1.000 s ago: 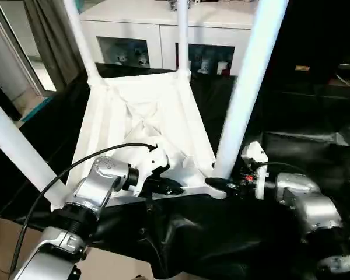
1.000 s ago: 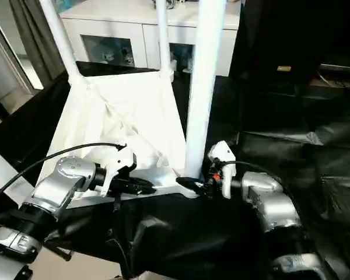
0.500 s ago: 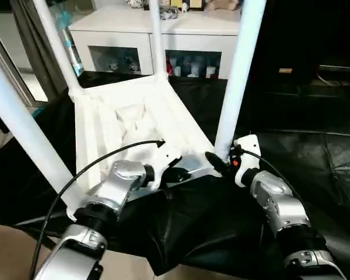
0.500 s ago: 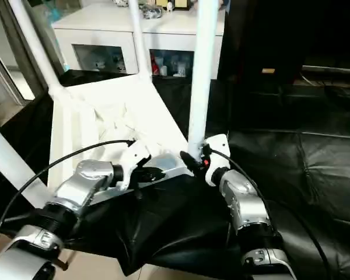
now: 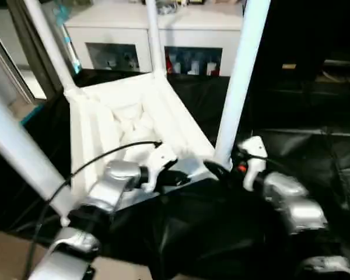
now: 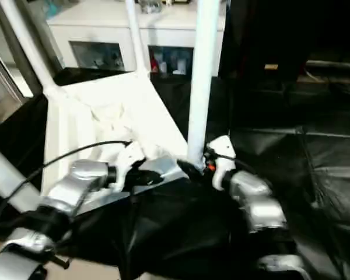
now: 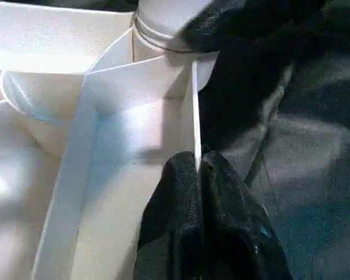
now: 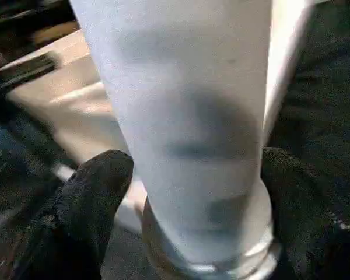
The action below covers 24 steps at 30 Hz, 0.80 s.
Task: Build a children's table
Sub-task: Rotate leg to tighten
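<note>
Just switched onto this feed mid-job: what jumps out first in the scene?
The children's table lies upside down on black sheeting, its white legs rising out of frame. At its near edge, the left hand is pinched shut on the thin rim, while the right hand brackets the base of the nearest leg. Behind stands a white glass-door cabinet.

A white cabinet (image 5: 163,26) stands against the far side of the room, its flat top bright with light. Two glass doors (image 5: 114,56) in its front show small coloured items on the shelves inside, too blurred to name. A few small things sit on the cabinet's top, also indistinct. A black sheet (image 5: 315,151), glossy and creased, covers the ground from the cabinet's foot toward the near edge and fills the right side. At the left edge runs a pale floor (image 5: 29,105) beside a dark upright frame (image 5: 3,61). A tan surface (image 5: 6,256) shows at the near left corner.
</note>
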Tool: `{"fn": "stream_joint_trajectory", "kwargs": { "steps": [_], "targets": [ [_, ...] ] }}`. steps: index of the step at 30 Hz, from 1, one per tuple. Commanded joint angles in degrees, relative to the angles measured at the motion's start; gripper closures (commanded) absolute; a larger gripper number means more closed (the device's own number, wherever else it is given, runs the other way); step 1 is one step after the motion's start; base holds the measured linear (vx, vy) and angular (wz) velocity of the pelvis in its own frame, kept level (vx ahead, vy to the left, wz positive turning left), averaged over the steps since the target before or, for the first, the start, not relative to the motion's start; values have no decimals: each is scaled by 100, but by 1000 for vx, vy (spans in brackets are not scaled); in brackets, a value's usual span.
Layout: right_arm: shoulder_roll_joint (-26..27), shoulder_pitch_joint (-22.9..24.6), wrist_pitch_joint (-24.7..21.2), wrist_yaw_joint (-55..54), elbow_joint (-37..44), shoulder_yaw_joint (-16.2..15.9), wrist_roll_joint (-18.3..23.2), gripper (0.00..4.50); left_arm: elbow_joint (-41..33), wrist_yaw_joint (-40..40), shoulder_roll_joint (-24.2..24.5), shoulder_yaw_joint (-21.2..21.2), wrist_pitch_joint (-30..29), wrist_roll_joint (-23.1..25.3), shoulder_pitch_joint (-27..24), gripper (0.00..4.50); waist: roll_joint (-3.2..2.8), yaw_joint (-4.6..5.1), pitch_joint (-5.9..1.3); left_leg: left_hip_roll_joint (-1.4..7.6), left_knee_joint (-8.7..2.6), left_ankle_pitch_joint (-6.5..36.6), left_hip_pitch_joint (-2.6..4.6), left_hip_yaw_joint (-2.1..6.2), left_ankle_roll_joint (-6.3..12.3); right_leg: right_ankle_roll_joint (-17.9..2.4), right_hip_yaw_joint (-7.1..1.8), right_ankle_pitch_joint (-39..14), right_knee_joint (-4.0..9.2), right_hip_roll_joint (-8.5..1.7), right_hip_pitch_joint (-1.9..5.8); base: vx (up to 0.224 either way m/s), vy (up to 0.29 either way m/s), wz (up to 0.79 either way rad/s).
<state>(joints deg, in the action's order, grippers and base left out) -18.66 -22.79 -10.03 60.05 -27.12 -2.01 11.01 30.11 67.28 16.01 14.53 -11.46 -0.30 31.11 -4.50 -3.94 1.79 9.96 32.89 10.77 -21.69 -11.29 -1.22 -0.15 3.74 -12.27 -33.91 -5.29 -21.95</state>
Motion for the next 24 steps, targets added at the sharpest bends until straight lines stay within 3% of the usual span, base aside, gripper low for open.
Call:
{"fn": "stream_joint_trajectory", "kwargs": {
  "steps": [1, 3, 4, 6, 7, 9, 11, 14, 17, 18, 19, 20, 22, 24],
  "targets": [
    [103, 34, -158, 682, -108, -556, 6, 75, -124, 475, -18, 363, -35, -21, -19, 450, 86, -49, -399, 288, -162, -185, 19, 137, 1123, -1688, -202, 1573, 135, -357, 265, 0, 0, 0],
    [53, 9, -141, 740, -162, -528, -17, 89, -111, 505, 31, 351, -25, -16, -21, 450, 69, -74, -388, 306, -144, -242, 3, 148, 1181, -1704, -191, 1597, 119, -366, 238, 0, 0, 0],
    [-35, -23, -126, 861, -216, -479, -43, 89, -113, 589, 110, 330, -48, -31, -23, 450, 156, -120, -370, 330, -159, -49, 12, 139, 1140, -1686, -183, 1186, 151, -365, 224, 0, 0, 0],
    [-111, -59, -134, 986, -255, -441, -21, 111, -126, 641, 181, 320, -77, -27, -18, 450, 131, -181, -318, 367, -215, 439, 31, 150, 874, -1639, -192, 126, 202, -376, 198, 0, 0, 0],
    [-111, -59, -134, 986, -255, -441, -21, 117, -126, 641, 181, 320, -77, -27, -18, 450, 119, -182, -304, 379, -237, 561, 44, 149, 793, -1609, -197, -106, 224, -371, 190, 0, 0, 0],
    [-161, -120, -143, 1089, -323, -456, 22, 138, -150, 622, 229, 297, -104, -24, -12, 450, 164, -182, -274, 394, -294, 927, 66, 153, 545, -1542, -214, -616, 267, -369, 186, 0, 0, 0],
    [-181, -180, -171, 1236, -370, -510, 75, 155, -242, 613, 263, 278, -179, -78, -43, 450, 148, -184, -241, 403, -348, 1299, 103, 155, 278, -1451, -238, -1125, 314, -389, 173, 0, 0, 0],
    [-185, -214, -257, 1424, -379, -566, 125, 168, -327, 645, 306, 283, -217, -105, -109, 450, 156, -182, -261, 394, -343, 1178, 95, 156, 213, -1453, -252, -803, 285, -386, 186, 0, 0, 0],
    [-116, -154, -340, 1427, -309, -592, 147, 179, -340, 549, 292, 248, -205, -81, -150, 450, 164, -192, -285, 363, -286, 801, 63, 142, 385, -1541, -244, -204, 233, -390, 207, 0, 0, 0],
    [-64, -108, -327, 1348, -283, -592, 137, 181, -328, 435, 258, 216, -192, -62, -146, 450, 123, -198, -291, 362, -273, 715, 61, 147, 440, -1565, -236, -94, 219, -393, 204, 0, 0, 0],
    [-17, -73, -291, 1250, -278, -587, 114, 181, -304, 315, 220, 188, -169, -37, -134, 450, 122, -194, -285, 358, -270, 745, 57, 144, 460, -1569, -231, -114, 231, -390, 204, 0, 0, 0],
    [-17, -73, -291, 1250, -278, -587, 114, 183, -304, 315, 220, 188, -169, -37, -134, 450, 137, -189, -280, 360, -277, 784, 60, 142, 459, -1563, -232, -164, 247, -389, 207, 0, 0, 0],
    [285, -56, 5, 292, -530, -445, -144, 183, -125, -275, 11, 79, -113, 83, -26, 450, 71, -179, -265, 368, -300, 970, 72, 155, 353, -1533, -234, -417, 273, -391, 186, 0, 0, 0],
    [573, -103, 167, -711, -853, -289, -359, 188, 15, -864, -228, -20, -130, 167, 73, 450, 90, -102, -198, 353, -385, 1666, 111, 179, 10, -1376, -237, -1414, 377, -407, 168, 0, 0, 0]
  ]
}}
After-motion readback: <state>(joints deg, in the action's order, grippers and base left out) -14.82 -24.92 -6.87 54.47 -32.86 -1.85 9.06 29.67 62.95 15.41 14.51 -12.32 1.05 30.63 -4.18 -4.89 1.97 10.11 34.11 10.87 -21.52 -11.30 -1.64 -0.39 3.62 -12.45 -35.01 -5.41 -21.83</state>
